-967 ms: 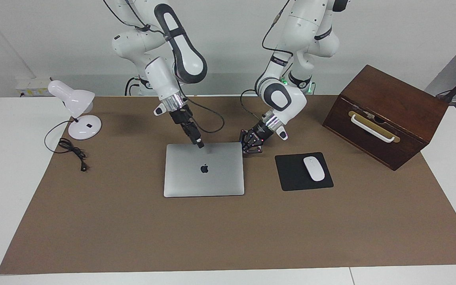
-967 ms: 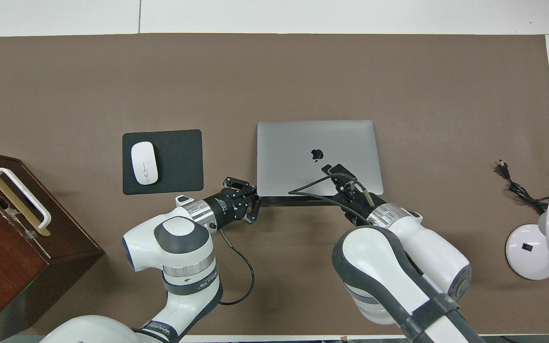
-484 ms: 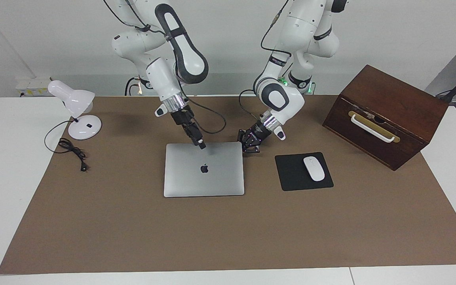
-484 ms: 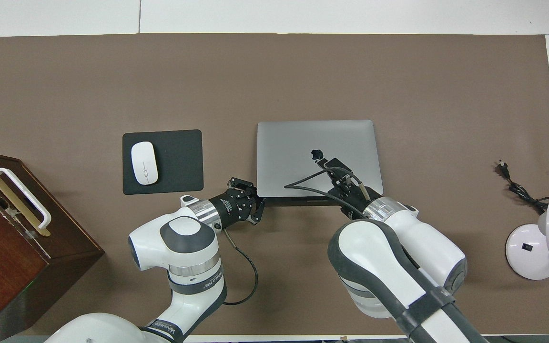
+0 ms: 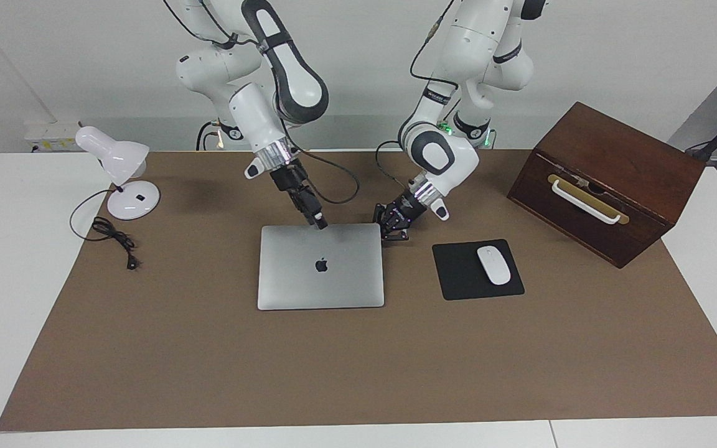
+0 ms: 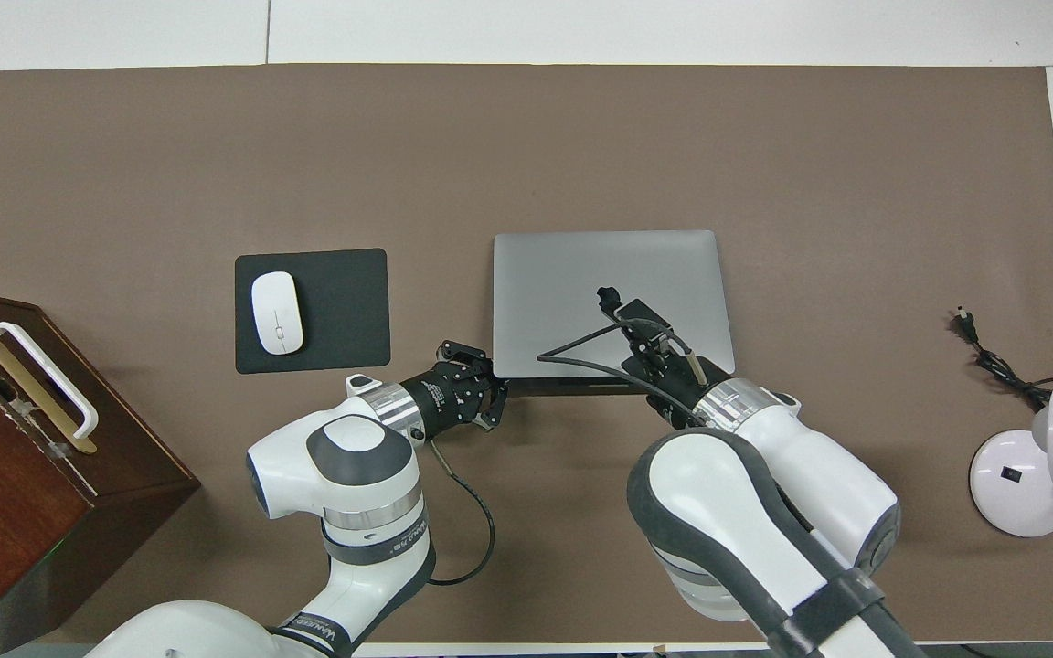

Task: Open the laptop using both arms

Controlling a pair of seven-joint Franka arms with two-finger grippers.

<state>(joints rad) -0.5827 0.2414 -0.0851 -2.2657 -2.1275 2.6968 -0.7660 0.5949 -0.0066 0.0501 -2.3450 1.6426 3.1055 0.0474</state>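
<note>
Brightness: we see both views evenly and brightly lit.
Shadows: we find soft, faint ones under the arms on the table (image 5: 209, 373), and a thin dark line along the laptop (image 6: 613, 274) at its lower edge, overhead.
Glare: mild sheen on the white arm shells.
Focus: sharp throughout.

My arms (image 5: 284, 74) are glossy white plastic; laptop (image 5: 321, 267) matt metal; box (image 5: 607, 180) dark wood; mat (image 5: 333, 373) matt brown.
</note>
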